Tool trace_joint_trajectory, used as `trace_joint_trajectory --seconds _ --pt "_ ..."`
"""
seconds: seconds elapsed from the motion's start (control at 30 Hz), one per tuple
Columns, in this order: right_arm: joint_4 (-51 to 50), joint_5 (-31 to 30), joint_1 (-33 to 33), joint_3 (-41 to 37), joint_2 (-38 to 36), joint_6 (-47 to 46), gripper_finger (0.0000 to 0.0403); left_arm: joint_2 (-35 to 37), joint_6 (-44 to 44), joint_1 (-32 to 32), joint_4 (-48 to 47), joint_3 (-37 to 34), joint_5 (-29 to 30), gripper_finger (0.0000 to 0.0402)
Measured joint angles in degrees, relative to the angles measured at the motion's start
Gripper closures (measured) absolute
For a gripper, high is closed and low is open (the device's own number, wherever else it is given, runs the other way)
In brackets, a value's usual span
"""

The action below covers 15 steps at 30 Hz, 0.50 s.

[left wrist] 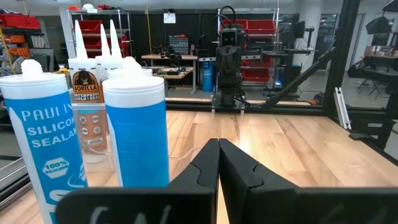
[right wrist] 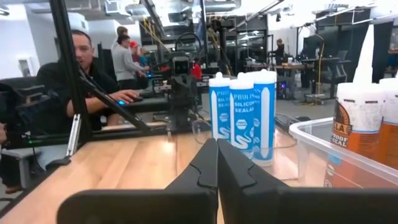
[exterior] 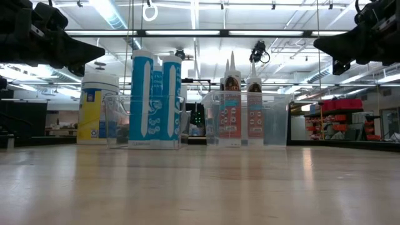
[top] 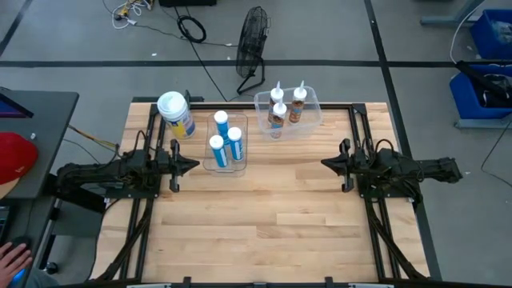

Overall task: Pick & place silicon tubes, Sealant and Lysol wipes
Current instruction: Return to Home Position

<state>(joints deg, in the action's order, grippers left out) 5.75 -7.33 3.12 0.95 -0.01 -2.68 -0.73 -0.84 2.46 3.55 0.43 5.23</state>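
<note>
1. Grippers: the left gripper [top: 194, 164] hovers over the left side of the table [top: 272, 216], jaws pressed together and holding nothing; the right gripper [top: 326, 163] faces it from the right side, likewise closed and bare.
2. Wipes: the wipes canister [top: 177, 114] (white lid, yellow-and-blue label) stands upright near the table's far left corner, just beside the clear tray [top: 228, 166].
3. Silicone: three blue-and-white tubes [top: 225, 140] stand upright inside that tray, between the canister and the bin.
4. Sealant: three orange-labelled tubes [top: 286, 106] stand upright in the clear-walled bin [top: 312, 116] at the table's far edge.
5. Room: a seated person [right wrist: 81, 56] shows beyond the table in the right wrist view; a fan [top: 254, 40] stands on the floor.
</note>
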Motion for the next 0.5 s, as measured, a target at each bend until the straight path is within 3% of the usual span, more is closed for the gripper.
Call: trace_joint_trajectory --seconds 0.5 --pt "-4.6 2.0 -1.3 0.0 0.0 -0.5 0.0403 0.0 -0.4 0.0 -0.7 0.0 0.0 0.0390"
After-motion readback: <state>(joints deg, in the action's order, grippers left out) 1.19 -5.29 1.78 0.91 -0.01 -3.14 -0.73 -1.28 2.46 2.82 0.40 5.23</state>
